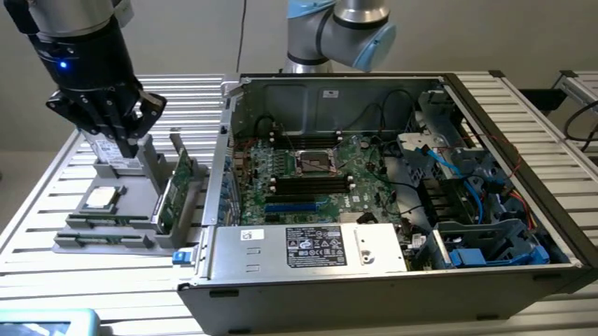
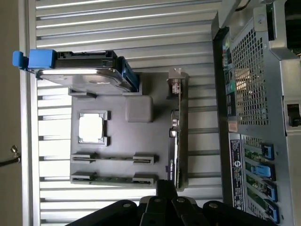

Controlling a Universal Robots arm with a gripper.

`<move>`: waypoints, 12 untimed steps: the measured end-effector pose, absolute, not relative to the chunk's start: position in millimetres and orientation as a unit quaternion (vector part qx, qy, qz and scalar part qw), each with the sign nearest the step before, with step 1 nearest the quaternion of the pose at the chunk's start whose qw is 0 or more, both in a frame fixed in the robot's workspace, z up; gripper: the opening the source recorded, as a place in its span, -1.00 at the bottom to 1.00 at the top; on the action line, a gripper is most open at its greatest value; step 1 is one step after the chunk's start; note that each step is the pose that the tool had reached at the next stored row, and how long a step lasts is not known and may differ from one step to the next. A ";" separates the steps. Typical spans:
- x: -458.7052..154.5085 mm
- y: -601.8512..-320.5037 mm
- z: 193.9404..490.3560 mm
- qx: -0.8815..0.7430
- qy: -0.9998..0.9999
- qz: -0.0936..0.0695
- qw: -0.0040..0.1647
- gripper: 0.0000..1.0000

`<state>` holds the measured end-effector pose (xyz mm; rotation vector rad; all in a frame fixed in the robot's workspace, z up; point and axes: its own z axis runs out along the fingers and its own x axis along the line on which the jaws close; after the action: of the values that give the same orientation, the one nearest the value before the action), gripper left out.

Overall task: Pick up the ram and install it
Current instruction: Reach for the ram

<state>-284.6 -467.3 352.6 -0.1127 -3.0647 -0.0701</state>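
Pressed-together end effector hangs over the grey tray on the slatted metal table.

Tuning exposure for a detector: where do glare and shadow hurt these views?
Wrist view: the square chip is blown out white on the grey tray, and the table slats glare. Exterior view: slats gleam at the exterior view's left; the case's near wall lies in shade.

Exterior view: high, oblique, wide. Wrist view: straight down, nearer. Both share grey tray.
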 end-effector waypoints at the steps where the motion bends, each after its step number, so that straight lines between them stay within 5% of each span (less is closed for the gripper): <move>1: -288.2 -467.5 352.2 -0.037 -0.998 -0.023 0.037 -0.79; 12: -324.6 -468.7 348.6 -0.037 -0.998 -0.023 0.045 -0.79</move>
<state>-324.6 -468.7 348.6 -0.1125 -3.0480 -0.0687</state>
